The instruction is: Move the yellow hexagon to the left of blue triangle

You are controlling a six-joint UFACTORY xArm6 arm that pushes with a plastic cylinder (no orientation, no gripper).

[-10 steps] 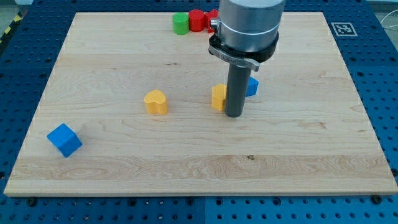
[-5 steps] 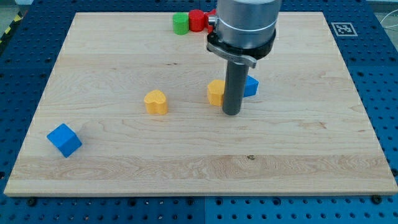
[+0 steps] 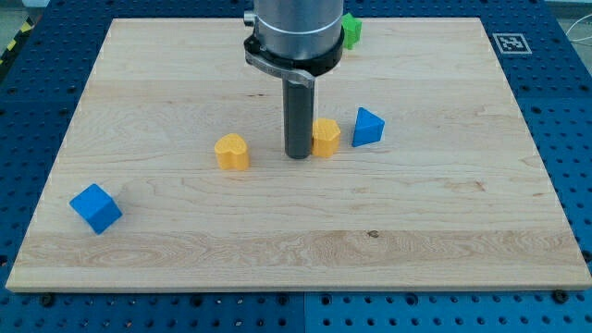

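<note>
Single camera view of the wooden counter [image 3: 444,231], with the blue triangle [image 3: 367,127] as landmark. Over the last second my tip [image 3: 298,155] has crossed from the triangle's side of the yellow hexagon [image 3: 326,137] to the hexagon's far side, and it now stands just beside, possibly touching, the hexagon's face away from the triangle. The hexagon lies immediately to the view's left of the triangle, a narrow gap between them, so the task appears essentially met. The tool is a plain rod: it has no jaws to open or close and holds nothing. Farther to the triangle's left sits a yellow heart-shaped block [image 3: 232,151]; a blue cube [image 3: 95,207] lies far left and below; a green block [image 3: 351,29] shows above, behind the arm.
</note>
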